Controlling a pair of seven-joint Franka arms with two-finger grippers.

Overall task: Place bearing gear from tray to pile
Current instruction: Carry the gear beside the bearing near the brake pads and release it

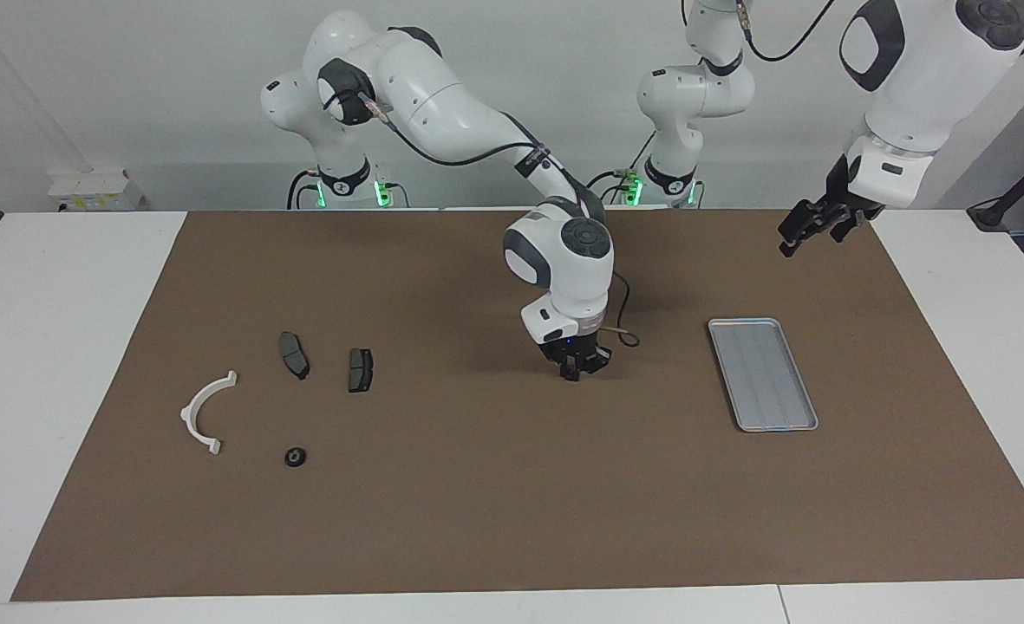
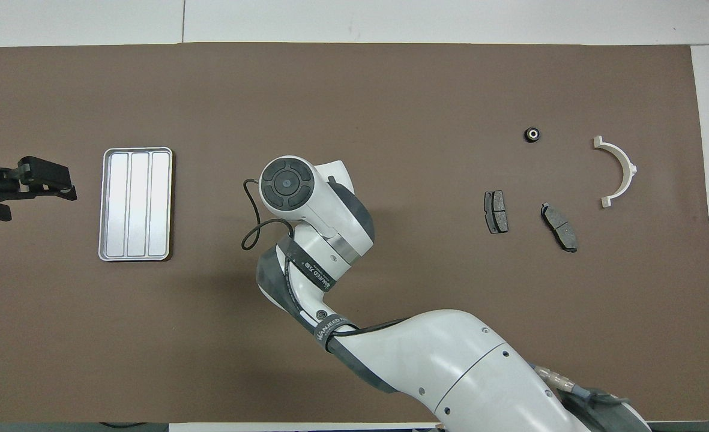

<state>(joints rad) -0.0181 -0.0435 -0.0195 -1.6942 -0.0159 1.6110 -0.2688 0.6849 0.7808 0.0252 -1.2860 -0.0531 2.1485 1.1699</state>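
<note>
Tray [image 1: 763, 373] looks empty; right hand [image 1: 574, 371] sits pinched together mid-mat, at three o'clock from the pile [image 1: 295, 370], gear hidden. Left hand [image 1: 811, 227] waits with its fingers apart.
</note>
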